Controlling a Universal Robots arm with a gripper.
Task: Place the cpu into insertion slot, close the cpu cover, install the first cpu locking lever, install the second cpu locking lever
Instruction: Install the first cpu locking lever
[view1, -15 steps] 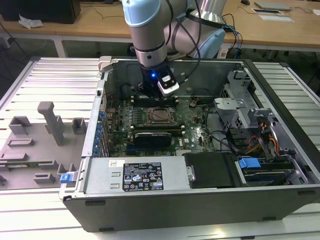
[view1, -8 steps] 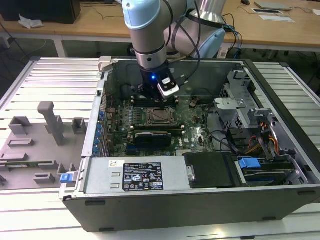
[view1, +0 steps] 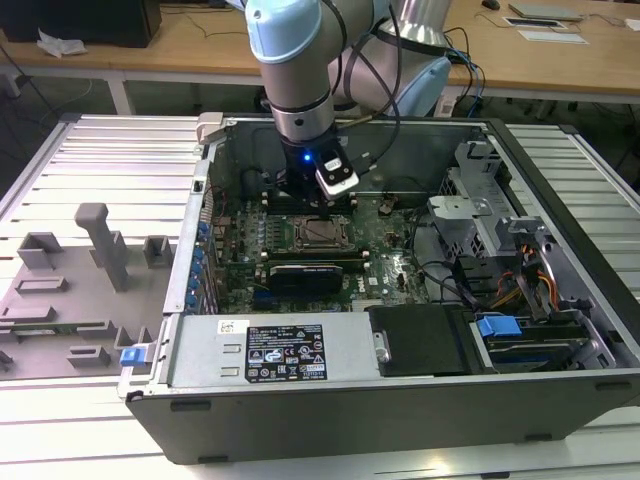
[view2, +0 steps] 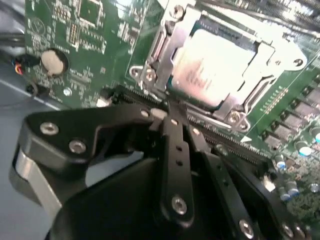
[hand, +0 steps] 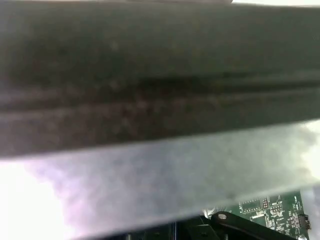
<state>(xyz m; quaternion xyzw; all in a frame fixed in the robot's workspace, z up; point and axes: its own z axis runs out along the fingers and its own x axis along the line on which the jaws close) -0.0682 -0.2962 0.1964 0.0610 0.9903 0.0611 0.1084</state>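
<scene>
A slatted metal table (view1: 100, 150) carried an open computer case (view1: 400, 420), lying on its side with its interior exposed. In the exterior view, a grey moulded fixture tray (view1: 60, 300) lay on the table at 9 o'clock from the case. The robot arm (view1: 295, 60) reached down into the case from 12 o'clock. Inside, a labelled power supply (view1: 290, 352) sat at 6 o'clock along the near wall, and a metal drive cage (view1: 480, 200) stood at 3 o'clock. The green motherboard (view1: 390, 250) covered the case floor between them. The insertion slot (view1: 321, 233) sat near the board's middle, just at 6 o'clock from the arm's tip.

In the second wrist view, the black gripper (view2: 169, 112) had its fingers clenched together with nothing visible between them. Its tips were just beside the socket's edge, over a long black memory slot. Whether they touched anything could not be told. The cpu cover (view2: 161, 47) lay flat, framing the cpu (view2: 215, 62), whose dull silver top showed through the central window, seated in the slot. A round coin cell (view2: 52, 60) sat on the board well apart from the socket.
</scene>
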